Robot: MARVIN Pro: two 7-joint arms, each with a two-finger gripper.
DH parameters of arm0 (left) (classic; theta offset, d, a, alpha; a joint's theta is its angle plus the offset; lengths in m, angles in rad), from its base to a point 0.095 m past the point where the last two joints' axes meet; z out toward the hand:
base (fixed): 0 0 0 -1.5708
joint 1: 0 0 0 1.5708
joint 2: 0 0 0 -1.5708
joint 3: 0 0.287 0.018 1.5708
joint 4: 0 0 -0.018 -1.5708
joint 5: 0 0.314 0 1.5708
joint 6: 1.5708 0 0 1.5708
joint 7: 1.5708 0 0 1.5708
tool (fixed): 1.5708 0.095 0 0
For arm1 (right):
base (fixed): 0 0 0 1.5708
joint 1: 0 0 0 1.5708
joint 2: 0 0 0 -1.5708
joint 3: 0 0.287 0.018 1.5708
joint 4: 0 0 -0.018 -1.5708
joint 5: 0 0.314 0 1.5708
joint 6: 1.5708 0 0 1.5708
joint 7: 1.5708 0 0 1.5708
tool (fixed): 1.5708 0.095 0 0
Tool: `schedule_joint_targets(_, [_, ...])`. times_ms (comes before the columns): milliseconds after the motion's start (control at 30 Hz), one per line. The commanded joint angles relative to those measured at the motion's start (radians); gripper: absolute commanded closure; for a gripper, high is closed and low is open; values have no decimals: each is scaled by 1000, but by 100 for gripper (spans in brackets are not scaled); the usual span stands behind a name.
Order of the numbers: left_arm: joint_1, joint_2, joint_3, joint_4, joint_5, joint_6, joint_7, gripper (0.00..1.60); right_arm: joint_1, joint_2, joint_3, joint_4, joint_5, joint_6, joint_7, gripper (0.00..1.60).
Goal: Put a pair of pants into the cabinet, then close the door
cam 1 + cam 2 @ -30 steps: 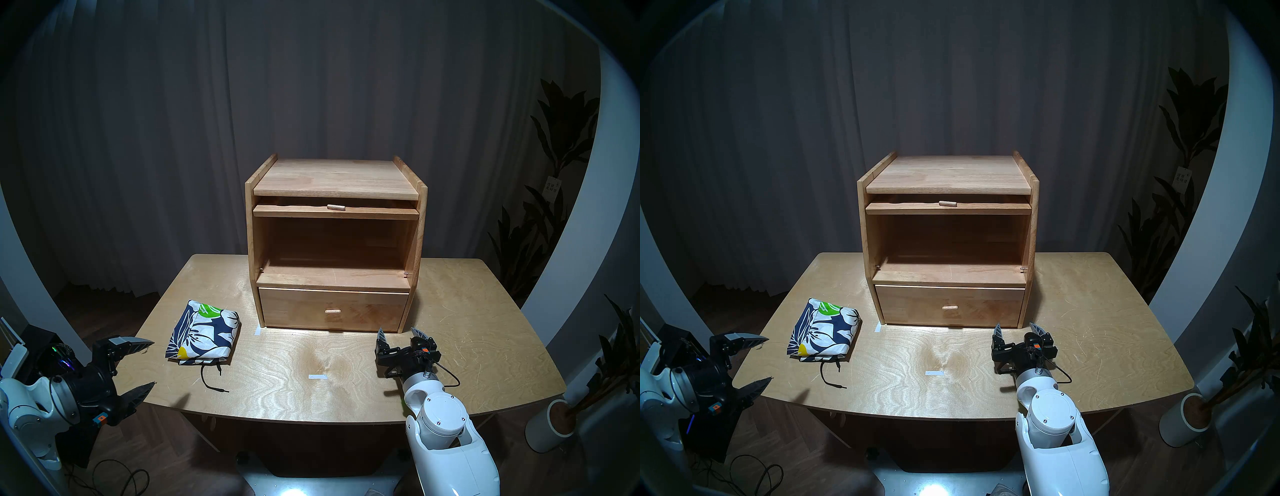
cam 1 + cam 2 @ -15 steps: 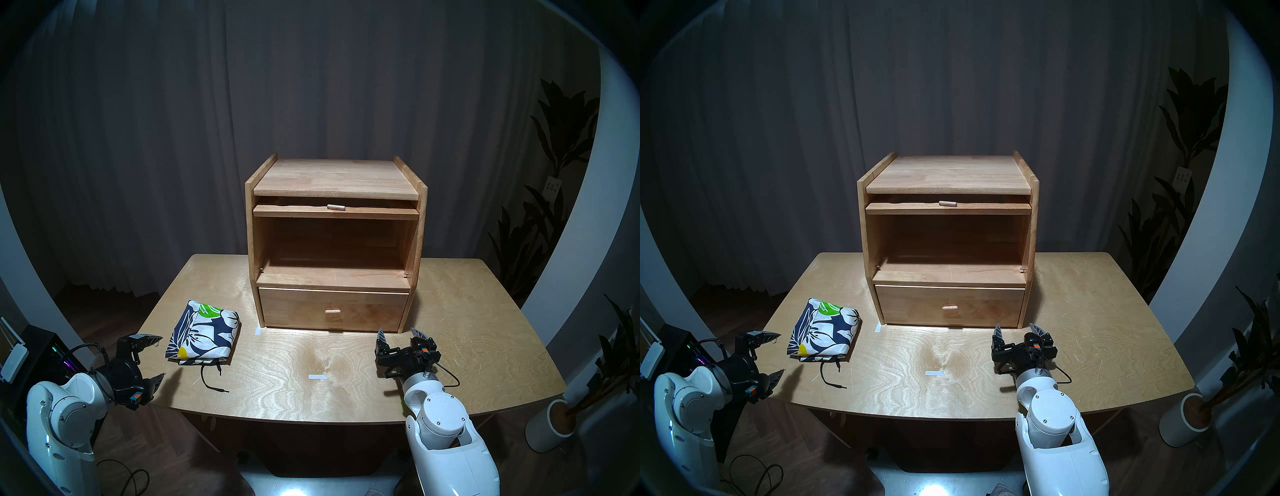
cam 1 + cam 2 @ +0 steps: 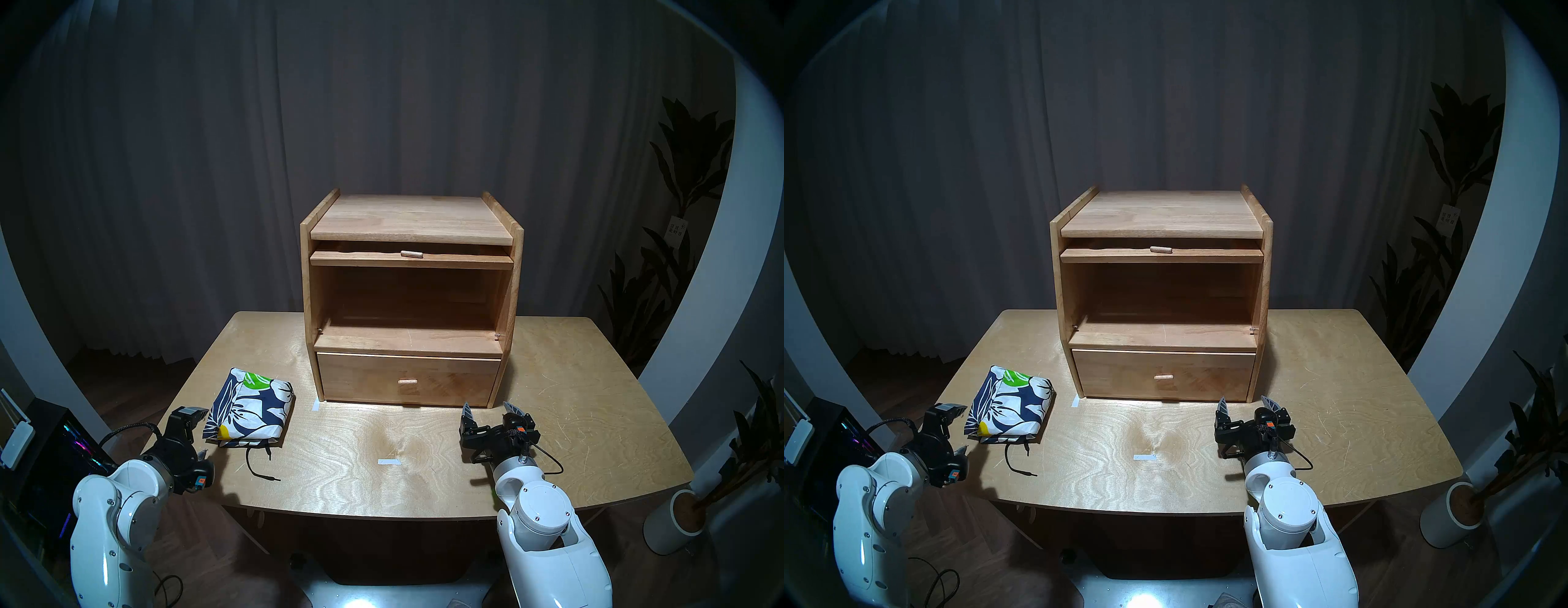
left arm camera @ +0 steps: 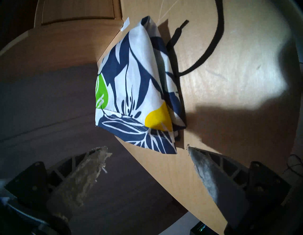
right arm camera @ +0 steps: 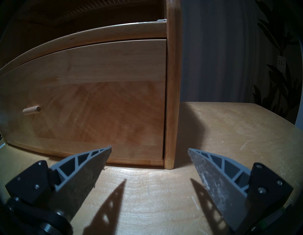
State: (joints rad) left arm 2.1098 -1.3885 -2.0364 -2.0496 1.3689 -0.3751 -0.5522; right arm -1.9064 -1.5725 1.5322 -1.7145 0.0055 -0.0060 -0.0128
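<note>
Left hand point(image 4: 147, 147): black, two grey ribbed fingers spread wide, empty; poised at the bench's left edge, just beside the near corner of the bundle, not touching.

Right hand point(image 5: 149, 147): same pattern, fingers wide apart, empty; low over the bench, facing the lower right corner of the cabinet, near but apart.

Pair of pants point(image 3: 250, 407): folded navy-and-white floral fabric bundle, green and yellow patches, lying flat on the bench left of the cabinet, well outside it. Black drawstring point(image 3: 259, 465) trailing loose toward the front edge. Judged light, soft, limp; likely to sag and unfold if lifted by one layer. Best hold judged at the thick folded corner nearest the left hand, pinching all layers together; drawstring liable to snag on the cabinet lip.

Cabinet point(image 3: 409, 297): light wooden box, large upper compartment open and bare, plain drawer point(image 3: 407, 380) with small wooden knob below, shut.

Door point(image 3: 410, 259): wooden flap with small peg handle, slid back flat under the top board, only its front edge showing.

Bench point(image 3: 551, 403): pale plywood, rounded corners, scratched, glossy under front light; two white tape marks.

Room: dark grey curtain behind, potted plants to the right, wooden floor.
</note>
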Motion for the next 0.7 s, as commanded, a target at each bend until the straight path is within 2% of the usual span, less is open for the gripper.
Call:
schedule_joint_targets(0, [58, -7, -16, -55, -37, -22, -82, 0, 2, 0, -1, -27, 0, -3, 0, 0])
schedule_joint_targets(67, [25, -10, -22, -38, -73, -21, -122, 0, 1, 0, -1, -28, 0, -3, 0, 0])
schedule_joint_targets(100, [8, -5, -14, -28, -46, -6, -131, 0, 1, 0, -1, -28, 0, -3, 0, 0])
schedule_joint_targets(133, [-20, -6, -8, -6, -30, 8, -113, 0, 1, 0, -1, -28, 0, -3, 0, 0])
schedule_joint_targets(300, [-98, 15, 15, 18, -85, 89, -97, 0, 4, 0, -1, -23, 0, -5, 0, 0])
schedule_joint_targets(367, [-112, 14, 25, 18, -137, 115, -100, 0, 5, 0, -1, -22, 0, -5, 0, 0])
schedule_joint_targets(467, [-154, 12, 50, 24, -205, 119, -144, 0, 5, 0, -1, -22, 0, -5, 0, 0])
schedule_joint_targets(500, [-147, 19, 61, 16, -228, 127, -154, 0, 5, 0, -1, -22, 0, -5, 0, 0])
schedule_joint_targets(567, [-178, -17, 66, 16, -301, 121, -204, 0, 5, 0, -1, -21, 0, -5, 0, 0])
schedule_joint_targets(667, [-194, -8, 82, 24, -360, 123, -284, 0, 4, 0, -1, -23, 0, -5, 0, 0])
